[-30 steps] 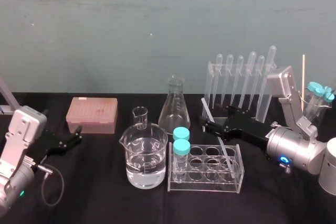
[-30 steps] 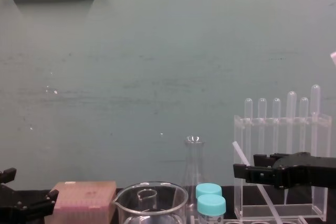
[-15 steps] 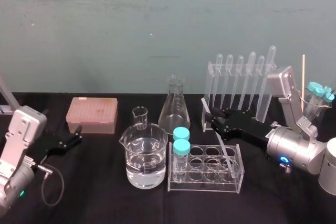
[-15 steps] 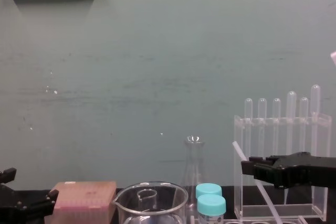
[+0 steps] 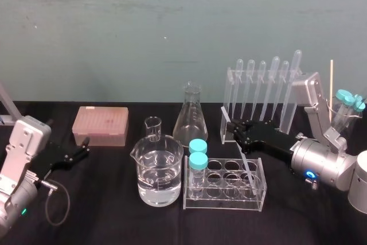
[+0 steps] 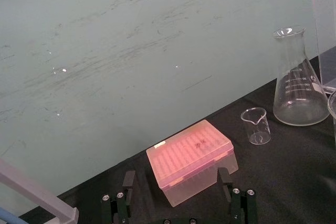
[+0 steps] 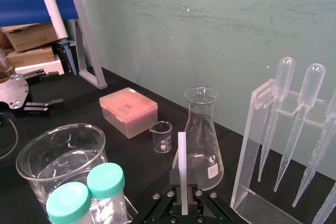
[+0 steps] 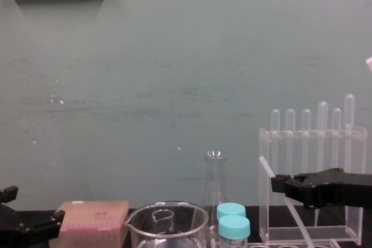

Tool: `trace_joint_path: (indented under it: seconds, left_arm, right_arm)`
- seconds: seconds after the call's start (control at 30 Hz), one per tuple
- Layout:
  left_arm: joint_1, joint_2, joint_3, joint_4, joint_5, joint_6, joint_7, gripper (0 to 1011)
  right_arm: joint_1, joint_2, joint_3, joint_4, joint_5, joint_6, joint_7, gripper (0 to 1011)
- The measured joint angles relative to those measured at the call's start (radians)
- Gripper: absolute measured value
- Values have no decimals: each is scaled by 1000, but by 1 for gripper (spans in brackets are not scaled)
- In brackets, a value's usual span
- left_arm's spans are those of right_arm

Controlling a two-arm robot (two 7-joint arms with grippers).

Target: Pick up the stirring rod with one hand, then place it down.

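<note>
Nearest on the black table (image 5: 103, 216), a clear rack (image 5: 223, 202) is seen holding two teal-capped tubes (image 5: 198, 160), with a water-filled beaker (image 5: 157, 170) just beside it on the left. The stirring rod (image 5: 245, 164) is stood slanting in a rack well, and its upper part is clamped between the closed jaws of the right gripper (image 5: 232, 129). At the far left, the left gripper (image 5: 85, 150) is parked, jaws spread wide and empty, near a pink tip box (image 5: 100, 125). A flask (image 5: 191, 116) and a stand of pipettes (image 5: 264, 84) are set behind.
</note>
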Motion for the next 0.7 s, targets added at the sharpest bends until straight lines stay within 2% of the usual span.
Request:
trace_joint_path:
  seconds: [0.17, 0.43, 0.57, 0.7]
  left_arm:
    - [0, 0, 0, 0, 0, 0, 0, 1000]
    - [0, 0, 0, 0, 0, 0, 0, 1000]
    - [0, 0, 0, 0, 0, 0, 0, 1000]
    - [0, 0, 0, 0, 0, 0, 0, 1000]
  right_arm:
    - [-1, 0, 0, 0, -2, -3, -1, 57]
    - [-20, -9, 26, -24, -8, -53, -14, 57]
    - [-28, -15, 43, -36, 25, -77, 19, 57]
    - [-34, -22, 58, -51, 80, -116, 76, 57]
